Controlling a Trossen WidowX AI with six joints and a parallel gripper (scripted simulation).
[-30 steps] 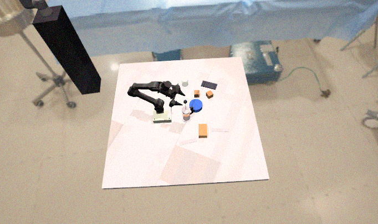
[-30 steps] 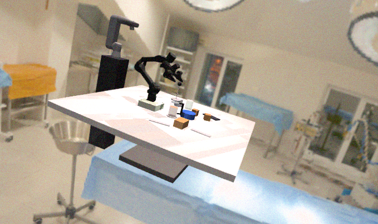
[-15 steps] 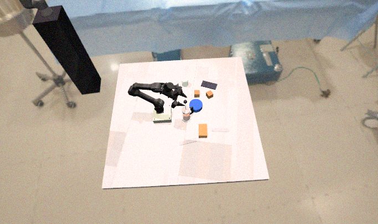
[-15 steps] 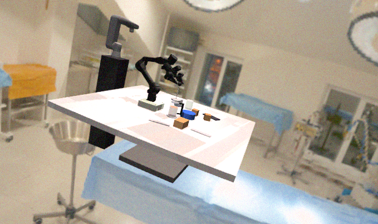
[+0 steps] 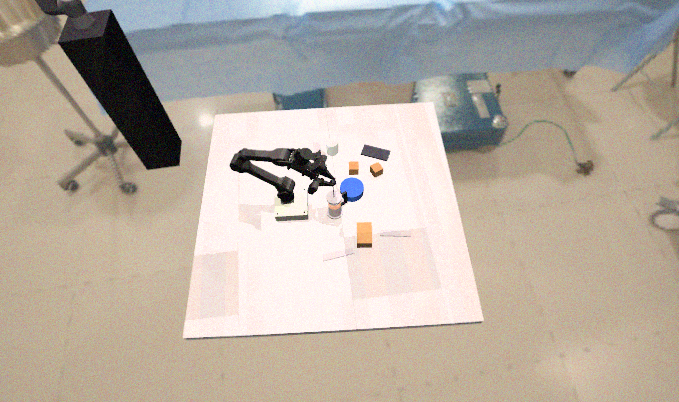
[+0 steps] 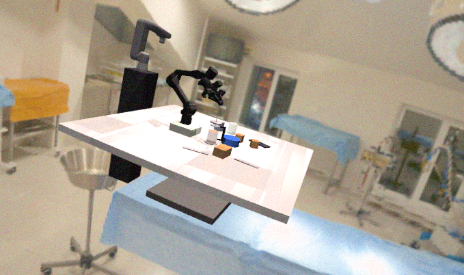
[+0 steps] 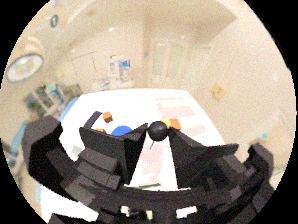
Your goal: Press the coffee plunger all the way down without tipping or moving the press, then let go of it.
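Gripper (image 5: pixel 334 182) (image 6: pixel 221 102) (image 7: pixel 159 131): part-closed, firm hold unclear | plunger knob (image 7: pixel 158 131): between fingertips, likely centred for straight pressing

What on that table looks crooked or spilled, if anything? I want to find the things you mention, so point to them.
Nothing looks wrong. The coffee press (image 5: pixel 334 206) (image 6: pixel 212 136) stands upright beside the blue disc (image 5: pixel 352 189) (image 6: pixel 231 140), and I see no spill. One small orange block (image 5: pixel 376 169) (image 6: pixel 254 143) sits turned from its neighbor, but that seems harmless. Fine cracks would be too small to see.

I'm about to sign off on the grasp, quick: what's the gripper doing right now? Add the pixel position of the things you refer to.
Gripper (image 5: pixel 333 182) (image 6: pixel 221 102) (image 7: pixel 159 129): jaws partly closed, plunger knob (image 7: pixel 158 131) between the tips; whether they grip it can't be told.
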